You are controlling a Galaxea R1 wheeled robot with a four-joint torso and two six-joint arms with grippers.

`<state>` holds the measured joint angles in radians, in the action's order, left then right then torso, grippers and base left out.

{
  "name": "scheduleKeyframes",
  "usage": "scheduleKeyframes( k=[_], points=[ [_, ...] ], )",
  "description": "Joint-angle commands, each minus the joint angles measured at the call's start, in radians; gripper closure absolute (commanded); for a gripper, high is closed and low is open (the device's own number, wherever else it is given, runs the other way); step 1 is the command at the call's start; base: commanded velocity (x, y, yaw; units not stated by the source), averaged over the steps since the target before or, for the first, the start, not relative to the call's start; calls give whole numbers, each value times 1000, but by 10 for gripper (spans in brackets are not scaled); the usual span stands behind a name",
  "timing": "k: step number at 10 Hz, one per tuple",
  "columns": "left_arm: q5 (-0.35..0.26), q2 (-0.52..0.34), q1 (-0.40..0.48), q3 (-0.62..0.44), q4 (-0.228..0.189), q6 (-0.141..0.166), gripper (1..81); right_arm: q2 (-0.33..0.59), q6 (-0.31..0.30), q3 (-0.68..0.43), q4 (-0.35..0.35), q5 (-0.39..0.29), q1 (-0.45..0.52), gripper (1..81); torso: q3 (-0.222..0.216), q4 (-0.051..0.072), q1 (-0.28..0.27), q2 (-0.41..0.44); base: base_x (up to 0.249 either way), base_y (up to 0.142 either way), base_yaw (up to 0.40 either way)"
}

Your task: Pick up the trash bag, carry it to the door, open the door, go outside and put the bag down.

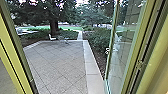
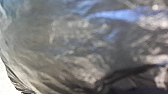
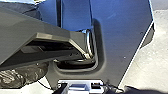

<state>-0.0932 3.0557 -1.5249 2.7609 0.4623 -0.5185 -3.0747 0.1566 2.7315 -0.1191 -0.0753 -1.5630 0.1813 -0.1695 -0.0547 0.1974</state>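
Observation:
In the head view the glass door stands swung outward on the right, and the doorway's frame runs down the left. Through the opening lies the paved yard. Dark, shiny, crinkled plastic of the trash bag is very close to the camera in the left wrist view. Part of the bag also appears in the right wrist view, beyond the robot's jointed bar. What holds the bag is hidden. A piece of my right gripper seems to show by the robot's plate.
A pale stone border edges the paving on the right, with bushes beyond it. A white chair and a small table stand at the far side, near a large tree.

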Motion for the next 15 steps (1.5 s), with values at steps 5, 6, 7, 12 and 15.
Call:
scheduleKeyframes(
  k=[5, 6, 7, 12, 15],
  points=[
    [-76, 5, 42, 0, -5, -2, 811, -12, 4, -6, 6, -69, 33, 10, 0, 0, 0, 0, 13, 0, 0],
    [-76, 2, 42, 0, -5, -2, 811, -12, 3, -3, 3, -67, 31, 10, 0, 0, 0, 0, 76, 0, 0],
    [-76, 3, 42, -1, -4, -2, 811, -12, 3, -3, 3, -67, 31, 10, -1, 0, 1, 1, 79, 0, 0],
    [-76, 3, 42, -1, -5, -2, 811, -12, 4, -3, 4, -67, 33, 10, -1, 0, 1, 1, 80, 0, 0],
    [-76, 5, 41, -1, -5, -2, 811, -12, 3, -3, 3, -67, 33, 10, -1, 0, 2, 2, 87, 0, 0]
  ],
)
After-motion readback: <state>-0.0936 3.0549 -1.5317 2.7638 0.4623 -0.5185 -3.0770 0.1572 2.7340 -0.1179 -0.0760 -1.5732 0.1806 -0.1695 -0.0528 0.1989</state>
